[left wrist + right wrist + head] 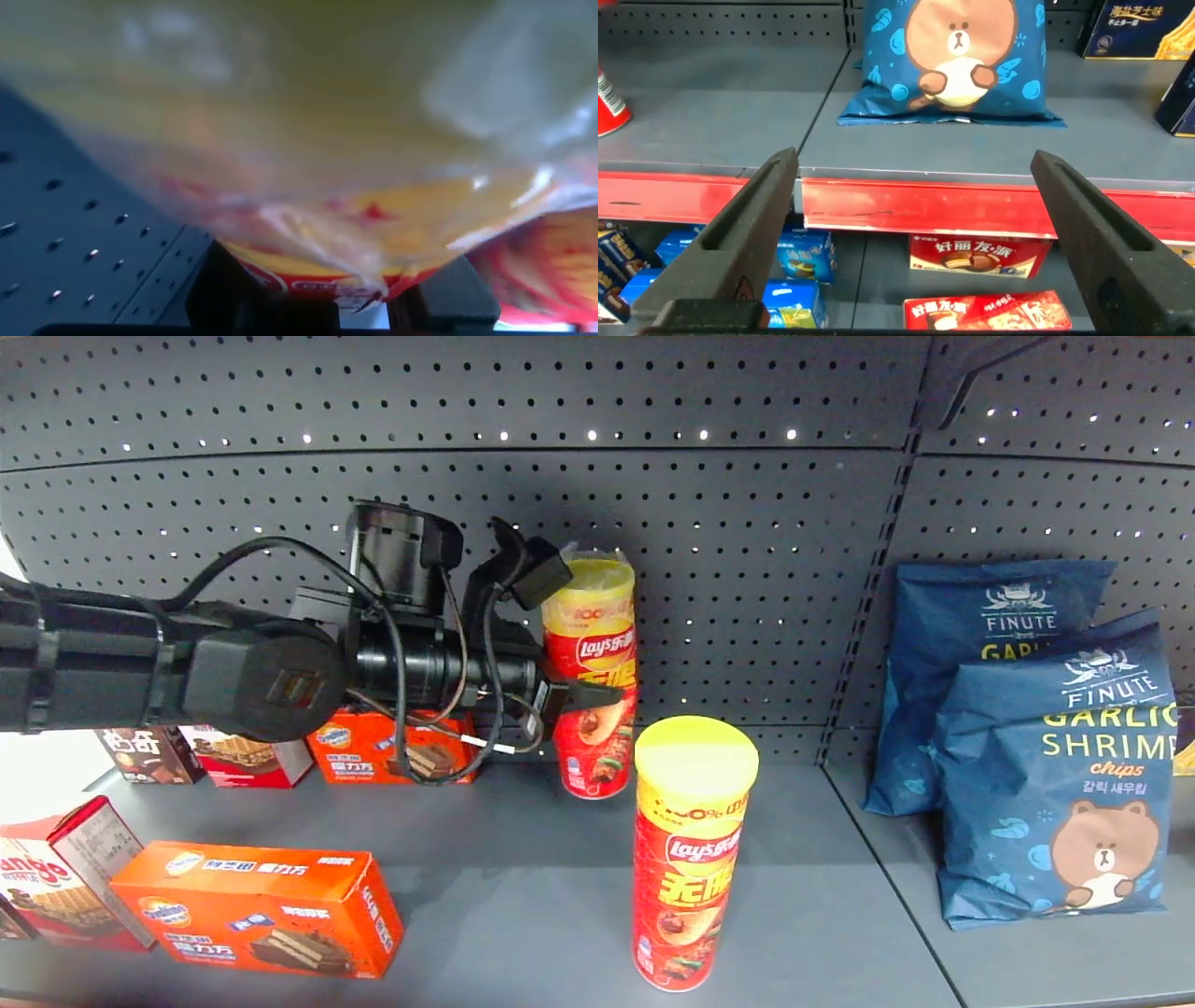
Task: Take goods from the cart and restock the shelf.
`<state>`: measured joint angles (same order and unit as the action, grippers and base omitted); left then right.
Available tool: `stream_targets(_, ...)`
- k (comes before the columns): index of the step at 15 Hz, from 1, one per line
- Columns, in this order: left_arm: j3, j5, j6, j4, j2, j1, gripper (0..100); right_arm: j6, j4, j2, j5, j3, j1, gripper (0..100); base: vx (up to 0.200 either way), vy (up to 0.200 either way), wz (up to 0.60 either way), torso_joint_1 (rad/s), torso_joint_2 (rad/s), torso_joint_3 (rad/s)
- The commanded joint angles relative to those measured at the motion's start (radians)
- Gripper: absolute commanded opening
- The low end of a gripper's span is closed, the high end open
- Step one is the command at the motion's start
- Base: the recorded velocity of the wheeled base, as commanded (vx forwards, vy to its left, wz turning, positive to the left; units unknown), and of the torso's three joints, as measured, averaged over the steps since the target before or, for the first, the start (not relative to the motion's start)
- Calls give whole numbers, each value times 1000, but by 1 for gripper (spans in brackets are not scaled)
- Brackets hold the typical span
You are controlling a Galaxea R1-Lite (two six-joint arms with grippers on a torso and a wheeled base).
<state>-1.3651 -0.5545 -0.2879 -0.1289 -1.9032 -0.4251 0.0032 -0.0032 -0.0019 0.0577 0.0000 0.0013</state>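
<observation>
Left pincer (586,695) grips rear can (590,635); front can (691,859) near, blue bags (1046,756) rightward.

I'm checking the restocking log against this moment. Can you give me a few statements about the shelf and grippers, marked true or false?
The left gripper grips the rear chip can near the pegboard. True.
The front chip can lies on its side. False: it stands upright on the shelf.
The right gripper is shut on a bag. False: it is open and empty.
The blue chip bags stand on the robot's right of both cans. True.
</observation>
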Motion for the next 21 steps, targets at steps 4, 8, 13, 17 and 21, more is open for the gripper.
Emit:
stream_targets(4,-71,-1,-50,-1,-125,-15,0,0,0,2,1,0,0,100,0,0,0,0,0,0)
stream_targets(8,-121,2,-50,0,-181,-23,0,0,0,2,1,0,0,100,0,0,0,0,0,0)
stream_targets(13,-143,2,-50,-31,-224,-29,0,0,0,2,1,0,0,100,0,0,0,0,0,0)
stream_targets(17,-157,5,-48,-66,-252,-37,0,0,-1,2,1,0,0,100,0,0,0,0,0,0)
stream_targets(21,-167,5,-48,-67,-270,-38,0,0,-1,2,1,0,0,100,0,0,0,0,0,0)
